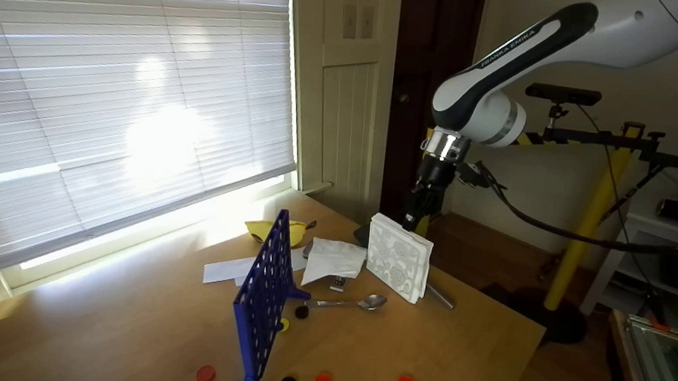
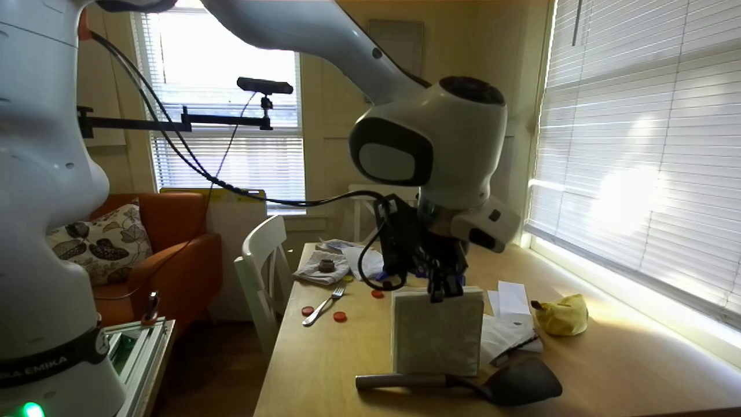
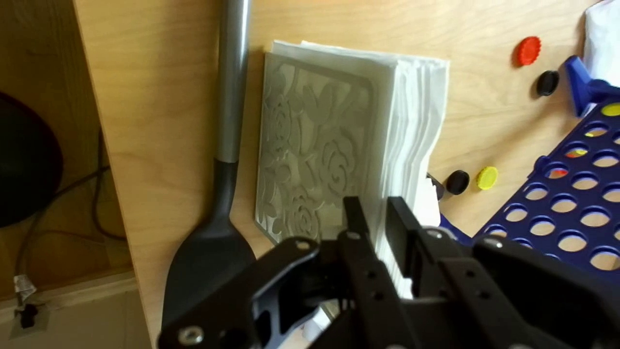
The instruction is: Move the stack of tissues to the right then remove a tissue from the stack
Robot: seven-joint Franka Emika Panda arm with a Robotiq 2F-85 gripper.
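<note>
Wrist view: one gripper is at the top of one stack of tissues beside one spatula.

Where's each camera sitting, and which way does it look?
In an exterior view: apart from the arm, looking down over the table toward a dark door; arm at upper right.
In an exterior view: apart too, facing a far window; the robot's base and arm show.
Wrist view: on the arm's end, looking down at the stack of tissues; end effector at bottom.
Both exterior views share that stack, from opposite sides.
</note>
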